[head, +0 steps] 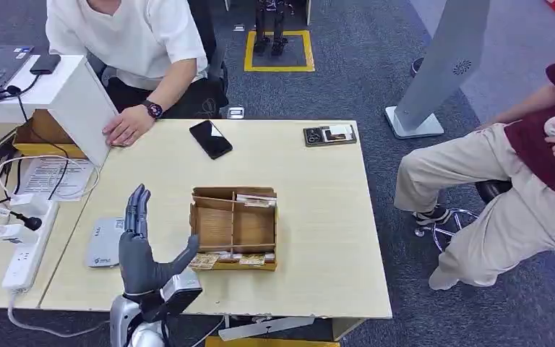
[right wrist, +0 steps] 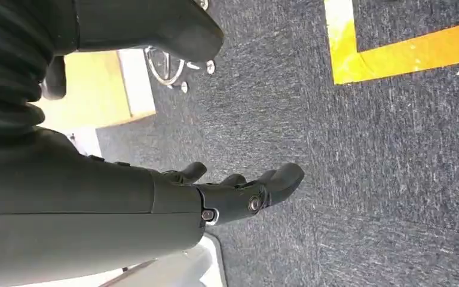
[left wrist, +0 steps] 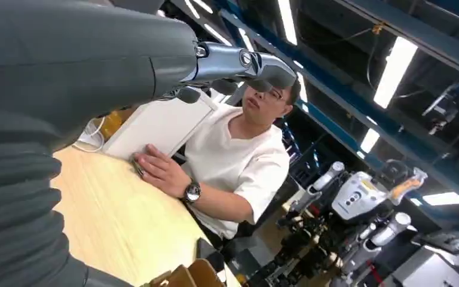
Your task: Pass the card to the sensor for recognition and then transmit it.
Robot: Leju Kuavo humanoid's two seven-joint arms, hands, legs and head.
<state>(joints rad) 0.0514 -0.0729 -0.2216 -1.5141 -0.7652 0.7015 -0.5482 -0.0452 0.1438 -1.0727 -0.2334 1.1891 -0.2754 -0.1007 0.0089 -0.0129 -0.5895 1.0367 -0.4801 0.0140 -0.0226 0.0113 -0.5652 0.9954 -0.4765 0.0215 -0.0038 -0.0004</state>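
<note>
Two hands to follow, and neither has anything in it. The left hand is raised over the near-left part of the table, fingers stretched straight and close together, thumb swung out toward the wooden tray. The grey sensor pad lies flat just beside that hand, on its far side from the tray.

The cards sit in a row along the tray's front slot, with more in the back compartment; they are small and overlap, so I cannot tell how many. Judging by the look, these are thin, light, stiff and slick. They should be hard to lift flat, so the sensible hold is a pinch on an exposed top edge standing out of the slot, thumb on one face and a finger on the other. Squeeze too lightly and a card could slide out on the way to the sensor.

The right hand hangs low beside the robot over dark carpet, fingers stretched out nearly straight, holding nothing.

A person in white sits across the table, one hand resting by a white box, with a black phone lying nearby. No card has been picked up yet, by my reading.
</note>
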